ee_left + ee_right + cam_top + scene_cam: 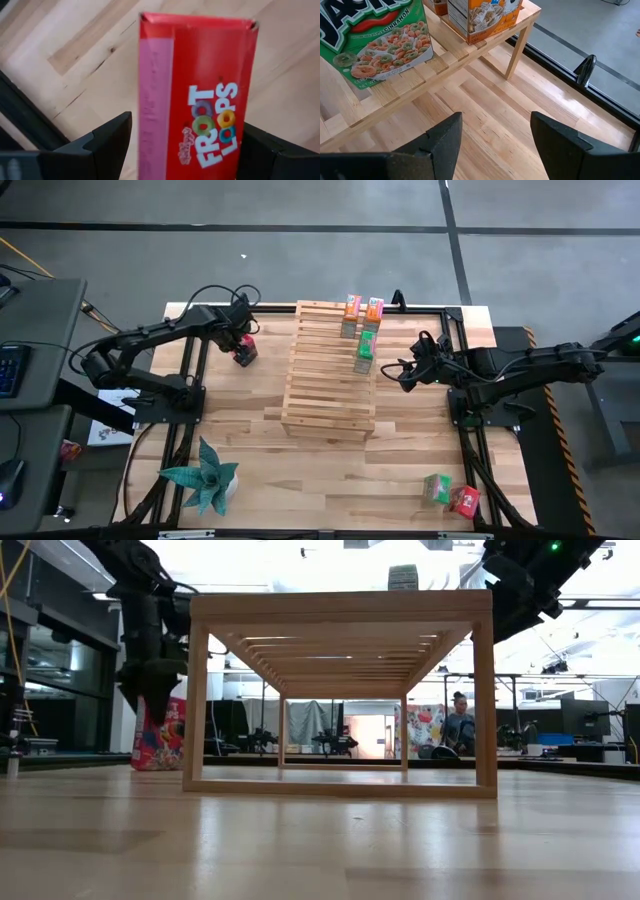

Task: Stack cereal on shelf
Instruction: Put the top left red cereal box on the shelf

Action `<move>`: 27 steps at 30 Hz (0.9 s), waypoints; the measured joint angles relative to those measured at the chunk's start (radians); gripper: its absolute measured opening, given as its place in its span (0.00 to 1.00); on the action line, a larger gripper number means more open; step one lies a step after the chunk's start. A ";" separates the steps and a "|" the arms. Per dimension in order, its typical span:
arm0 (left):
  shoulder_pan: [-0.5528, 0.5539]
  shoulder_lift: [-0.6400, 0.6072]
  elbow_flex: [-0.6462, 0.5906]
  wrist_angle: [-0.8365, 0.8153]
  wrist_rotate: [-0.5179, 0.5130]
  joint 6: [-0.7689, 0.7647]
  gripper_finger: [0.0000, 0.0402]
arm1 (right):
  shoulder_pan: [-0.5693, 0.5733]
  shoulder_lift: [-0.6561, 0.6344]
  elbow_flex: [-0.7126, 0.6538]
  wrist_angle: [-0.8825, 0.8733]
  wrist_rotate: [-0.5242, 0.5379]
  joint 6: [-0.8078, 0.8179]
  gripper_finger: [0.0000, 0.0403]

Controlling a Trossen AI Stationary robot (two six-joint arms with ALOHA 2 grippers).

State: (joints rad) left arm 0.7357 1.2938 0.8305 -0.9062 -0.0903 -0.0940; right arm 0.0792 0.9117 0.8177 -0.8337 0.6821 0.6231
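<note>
"froot loops" reads on the red cereal box [197,95]; "cinnamon" and part of "jacks" on a green box [372,37].
</note>
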 joint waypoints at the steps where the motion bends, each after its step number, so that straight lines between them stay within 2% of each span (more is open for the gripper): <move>1: 0.000 0.000 -0.010 0.013 -0.001 0.000 0.69 | 0.000 0.000 0.000 0.000 0.000 -0.001 0.57; 7: 0.000 0.000 -0.050 0.113 -0.003 -0.001 0.69 | 0.000 0.000 0.000 0.000 0.002 -0.002 0.57; 16: 0.000 0.000 -0.050 0.110 -0.003 -0.009 0.68 | 0.000 0.000 0.000 0.000 0.003 0.001 0.57; 27: -0.001 0.000 -0.050 0.098 -0.002 -0.010 0.49 | 0.000 0.000 0.000 0.000 0.005 0.001 0.57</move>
State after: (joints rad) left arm 0.7350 1.2942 0.7807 -0.8083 -0.0925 -0.1036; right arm 0.0791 0.9119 0.8181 -0.8337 0.6873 0.6243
